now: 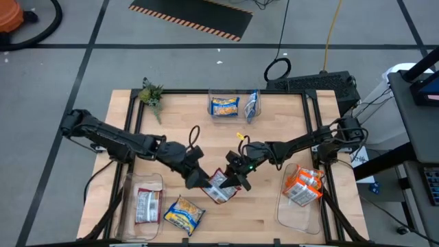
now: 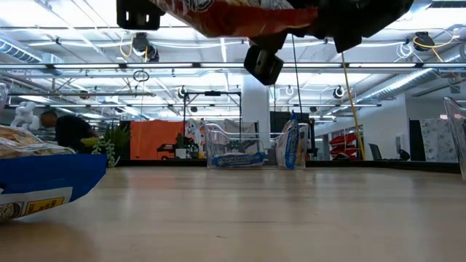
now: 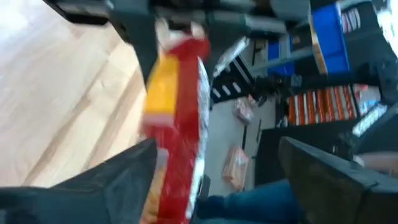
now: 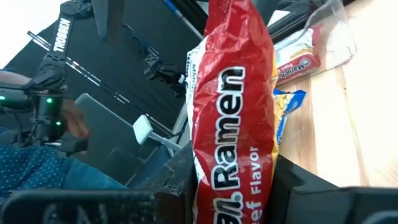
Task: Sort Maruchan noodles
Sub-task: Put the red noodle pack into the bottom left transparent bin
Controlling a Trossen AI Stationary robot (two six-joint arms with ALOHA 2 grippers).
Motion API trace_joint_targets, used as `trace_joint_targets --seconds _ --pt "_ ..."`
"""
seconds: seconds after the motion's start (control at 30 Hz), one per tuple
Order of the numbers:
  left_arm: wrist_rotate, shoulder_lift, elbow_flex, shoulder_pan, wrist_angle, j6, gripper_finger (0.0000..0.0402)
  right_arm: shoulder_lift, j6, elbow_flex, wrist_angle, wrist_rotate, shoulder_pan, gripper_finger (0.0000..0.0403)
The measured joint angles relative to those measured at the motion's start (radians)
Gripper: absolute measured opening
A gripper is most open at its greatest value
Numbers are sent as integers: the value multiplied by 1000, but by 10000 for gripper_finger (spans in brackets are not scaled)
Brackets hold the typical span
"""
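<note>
Both arms are meeting near the middle of the wooden table point(image 1: 185, 110), a little toward the front edge. The right gripper point(image 1: 240, 180) is squeezing a red ramen packet point(image 1: 221, 186) between its two fingers — the right wrist view is showing the packet point(image 4: 233, 112) standing on its edge, with "Ramen" in white letters and the dark fingers pressing on both sides at its lower end. The packet is hanging up off the table; in the low view it point(image 2: 233, 16) is floating at the very top, with bare wood under it.

The left gripper point(image 1: 200, 180) is sitting right beside the same packet. In the left wrist view its fingers point(image 3: 112, 180) are spread wide apart, and the red and yellow packet point(image 3: 177, 118) is showing between them. They are not squeezing it.

The other noodles are lying in different spots. A blue-and-yellow packet point(image 1: 183, 213) is lying on the table near the front left. A white and red packet point(image 1: 147, 204) is resting in a clear bin point(image 1: 132, 223) at the front left corner. Orange packets point(image 1: 304, 186) are sitting in a clear bin point(image 1: 295, 216) on the right. Two more blue-and-yellow packets point(image 1: 225, 106) are sitting in the clear bin point(image 1: 212, 92) at the back — one flat, one standing up.

A small green plant point(image 1: 151, 94) is sitting at the back left corner.
</note>
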Motion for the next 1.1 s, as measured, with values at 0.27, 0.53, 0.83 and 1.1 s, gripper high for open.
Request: trace_joint_targets --seconds 0.27,0.53,0.83,1.1 --pt "-8 53 0 -46 -6 64 365 0 -34 0 6 1 5 101" --pt "-1 157 0 -45 132 33 365 1 -52 -2 -17 -1 6 101" --pt "-38 188 3 -43 11 34 365 2 -56 -2 -20 34 34 101" --pt "15 198 0 -42 257 26 365 -2 -55 1 21 23 45 102"
